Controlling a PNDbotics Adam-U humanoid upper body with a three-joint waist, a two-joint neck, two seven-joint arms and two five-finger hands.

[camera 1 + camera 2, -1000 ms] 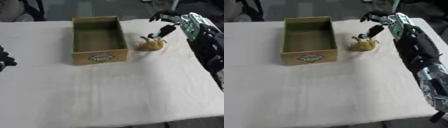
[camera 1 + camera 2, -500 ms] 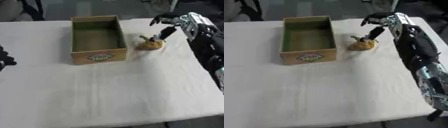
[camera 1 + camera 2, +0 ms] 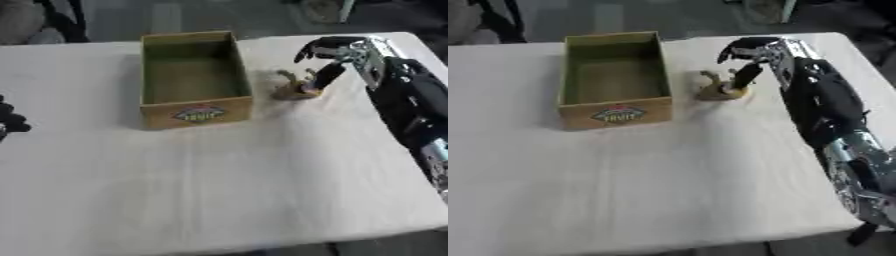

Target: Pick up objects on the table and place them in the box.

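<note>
I had the right hand (image 3: 337, 55) out over the far right part of the tabletop (image 3: 262, 190), its arm (image 3: 824, 105) running in from the lower right edge of both views. The fingers were spread and bent downward, and one dark finger (image 3: 325, 77) reached down to the small yellowish object (image 3: 293, 89), its tip touching or just beside the object's right side. I could not tell that any finger was wrapped round it, so I counted the hand as apart, with nothing held. The object (a lumpy, tan-yellow thing with a thin stalk or limb sticking up on its left side; I could not make out what it was) sat on the white cloth just beside the right wall of the box (image 3: 194, 112), not touching it as far as I could see.

The box was an open cardboard tray, long side running away from me, with a coloured oval label (image 3: 199, 113) on its near wall. I saw only the greenish-brown floor inside it.

My left hand (image 3: 10, 120) showed only as a dark shape at the left edge of the left eye view, near the level of the box's front wall and well apart from it; I could not tell how its fingers stood.
</note>
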